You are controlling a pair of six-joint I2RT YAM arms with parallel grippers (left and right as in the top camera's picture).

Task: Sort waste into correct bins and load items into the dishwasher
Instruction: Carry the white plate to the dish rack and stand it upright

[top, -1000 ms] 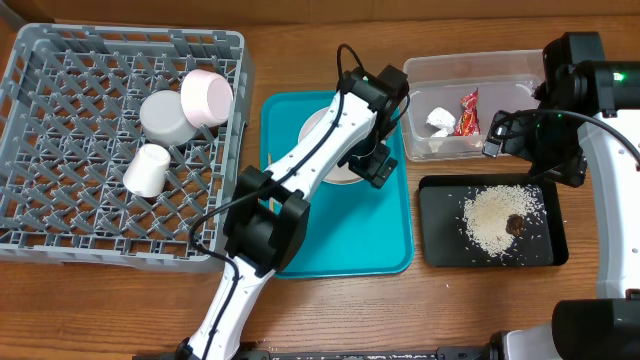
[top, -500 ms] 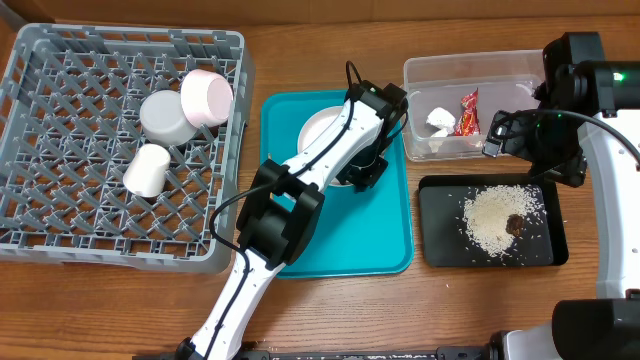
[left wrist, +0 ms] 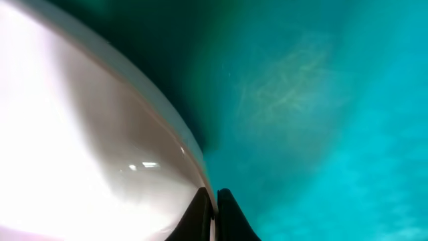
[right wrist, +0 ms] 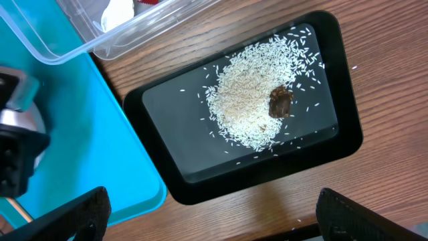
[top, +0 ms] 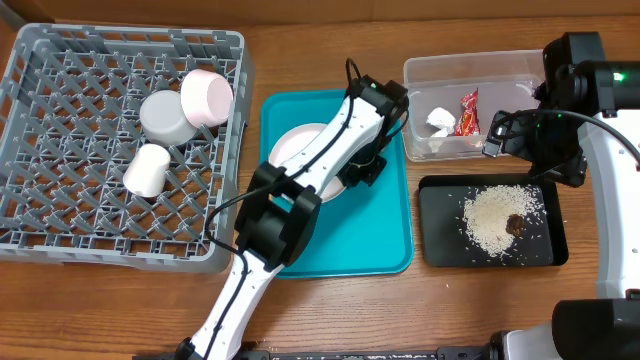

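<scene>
A white plate [top: 298, 152] lies on the teal tray [top: 380, 240]. My left gripper [top: 362, 166] is shut on the plate's right rim. In the left wrist view its dark fingertips [left wrist: 200, 217] pinch the thin edge of the plate [left wrist: 87, 147]. The grey dish rack [top: 60, 225] holds a pale bowl [top: 163, 116], a pink-white round dish [top: 207, 97] and a white cup [top: 148, 170]. The clear tub [top: 470, 68] contains a red wrapper [top: 468, 112] and a white tissue [top: 440, 120]. Rice [right wrist: 257, 100] and a brown lump [right wrist: 281, 102] lie in the black tray [right wrist: 170, 174]. My right gripper [right wrist: 214, 217] hangs open and empty above that tray.
The rack stands on the left of the wooden table [top: 330, 310], the teal tray in the middle, and the tub and black tray on the right. The left arm [top: 280, 215] stretches over the teal tray. A few rice grains lie on the wood [right wrist: 297, 234].
My left gripper has closed onto the plate's rim. The plate has shifted leftward on the teal tray. The right arm has not moved.
</scene>
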